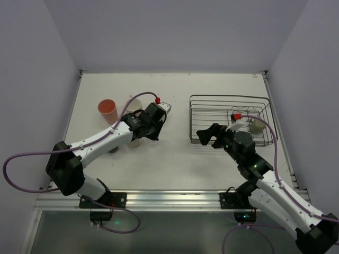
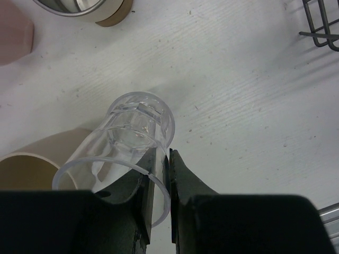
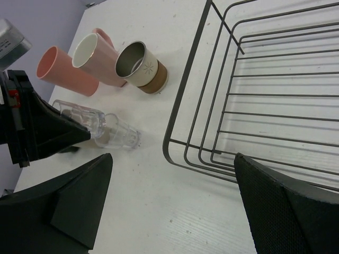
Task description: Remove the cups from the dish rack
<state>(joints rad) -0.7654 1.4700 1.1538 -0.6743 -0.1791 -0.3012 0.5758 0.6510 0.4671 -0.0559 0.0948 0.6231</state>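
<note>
Left hand (image 2: pixel 165 163) is clenched on the rim of the clear cup (image 2: pixel 135 127), holding it tilted above the desk (image 1: pixel 175 159) toward its left edge. Right hand (image 1: pixel 208 135) hangs released at the near-left corner of the dish rack (image 1: pixel 214 114), which sits by the right edge with an olive-grey mug (image 1: pixel 257 125) inside. Salmon cup (image 3: pixel 63 71), pale pink cup (image 3: pixel 98 58) and beige cup (image 2: pixel 32 166) stand out on the desk; the metal cup (image 3: pixel 140 66) bears a starburst mark.

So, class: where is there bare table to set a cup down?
Bare table lies between the clear cup and the dish rack, and along the near edge between both arms. Crowded: the left side, around the salmon cup.
</note>
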